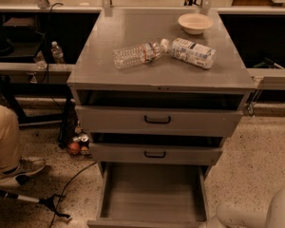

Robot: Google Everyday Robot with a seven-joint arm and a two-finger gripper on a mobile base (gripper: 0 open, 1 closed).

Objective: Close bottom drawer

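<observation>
1. Pincer: it lies outside my camera view, so I cannot tell whether it is released or clenched. Only a smooth, rounded white arm segment (259,212) shows, at the lower right corner, just beside the open drawer's right front corner.

2. Task item: the bottom drawer (152,196) is the lowest of three in the grey metal cabinet (85,99). It is pulled far out toward me. I see a plain, flat grey floor inside it, bounded by thin sheet-metal side walls; its front panel is cut off by the lower edge of the view.

3. Other drawers: the top drawer (156,120) has a wide flat front with a black loop handle and stands slightly out, leaving a dark gap above it. The middle drawer (154,153) has a smaller black handle and is also slightly out.

4. Counter (133,32): matte grey, rectangular. On it lie a clear ribbed plastic bottle (135,55) on its side and a plastic bottle with a white printed label, also on its side, their cap ends almost touching. A shallow pale bowl (195,23) sits upright behind the labelled bottle.

5. Surroundings: speckled stone floor (256,151). A tan trouser leg (2,137) and shoe (21,167) are at left. A round red object (74,147) sits at the cabinet's left foot
</observation>
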